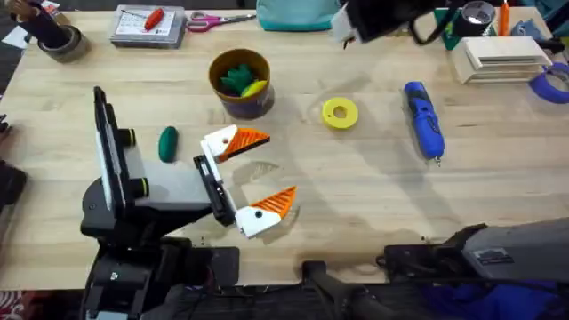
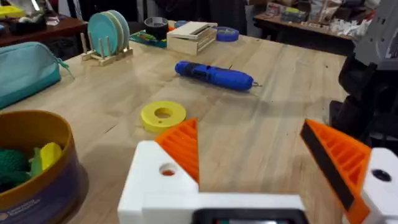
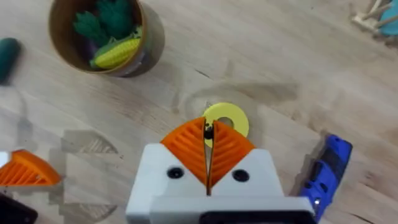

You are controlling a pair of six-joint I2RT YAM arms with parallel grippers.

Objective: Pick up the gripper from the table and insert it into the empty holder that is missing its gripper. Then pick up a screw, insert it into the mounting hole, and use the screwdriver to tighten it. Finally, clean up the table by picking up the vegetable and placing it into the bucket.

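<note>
The dark green vegetable (image 1: 168, 144) lies on the table (image 1: 373, 196), just beside the left arm and near the bucket (image 1: 244, 105). In the right wrist view it is cut off at the picture's edge. The bucket stands upright, and a leafy green toy (image 1: 234, 76) and a yellow toy (image 1: 254, 88) half hide its inside. The blue screwdriver (image 1: 424, 120) lies flat, well apart to the right, with a flat yellow ring (image 1: 330, 116) between it and the bucket.

The right arm (image 1: 382, 20) rises close under the overhead camera as a dark blur. The right gripper (image 3: 208, 127) hangs above the yellow ring, its orange fingers pressed together. A small dark speck (image 3: 209, 131) sits at their tips, too small to identify.

The left arm stretches low across the table. The left gripper (image 1: 276, 166) is spread wide, with nothing between its orange ribbed fingers (image 1: 252, 139).
</note>
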